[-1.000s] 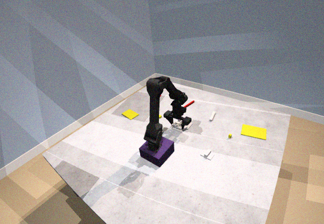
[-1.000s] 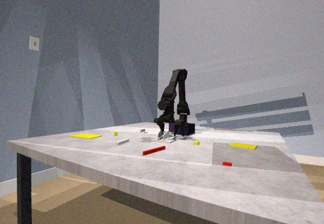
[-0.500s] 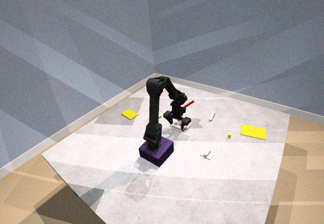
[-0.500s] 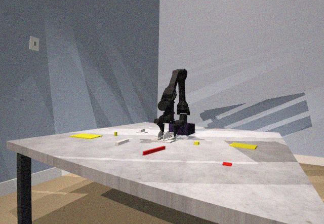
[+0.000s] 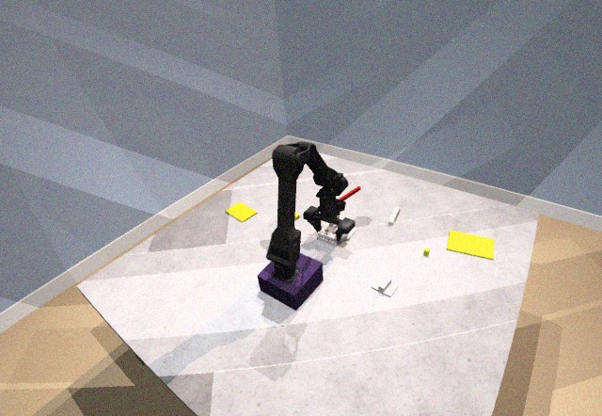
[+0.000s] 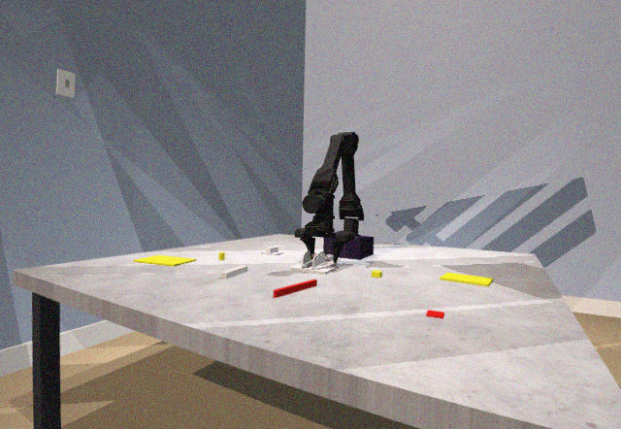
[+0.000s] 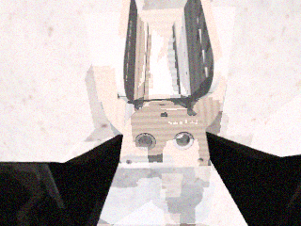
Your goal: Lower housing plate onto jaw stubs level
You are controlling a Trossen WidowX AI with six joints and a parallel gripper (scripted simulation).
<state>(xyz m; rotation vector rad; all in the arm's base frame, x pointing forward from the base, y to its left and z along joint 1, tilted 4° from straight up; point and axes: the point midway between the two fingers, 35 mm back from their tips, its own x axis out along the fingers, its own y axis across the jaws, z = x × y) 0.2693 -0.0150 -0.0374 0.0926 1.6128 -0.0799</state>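
Observation:
The housing plate [image 7: 165,128], a pale plate with two round holes, lies across the middle of the wrist view. My gripper [image 5: 328,233] [image 6: 319,261] [image 7: 162,137] is shut on it, one black finger at each side edge. Beyond the plate in the wrist view, the left jaw [image 7: 132,56] and the right jaw [image 7: 198,52] stand roughly parallel, with dark faces and a gap between them. Their near ends meet the plate's far edge in that view. The pale base [image 7: 104,91] shows around them. The pins and stubs are hidden, and I cannot tell whether the plate touches the stubs.
A red bar [image 5: 350,193] [image 6: 294,288] and a white bar [image 5: 394,216] [image 6: 234,272] lie near the assembly. Yellow cubes [image 5: 426,251] [image 6: 375,274], yellow slabs [image 5: 470,245] [image 6: 466,279], a small red block [image 6: 435,313] and a white bracket [image 5: 385,287] [image 6: 272,250] lie farther around.

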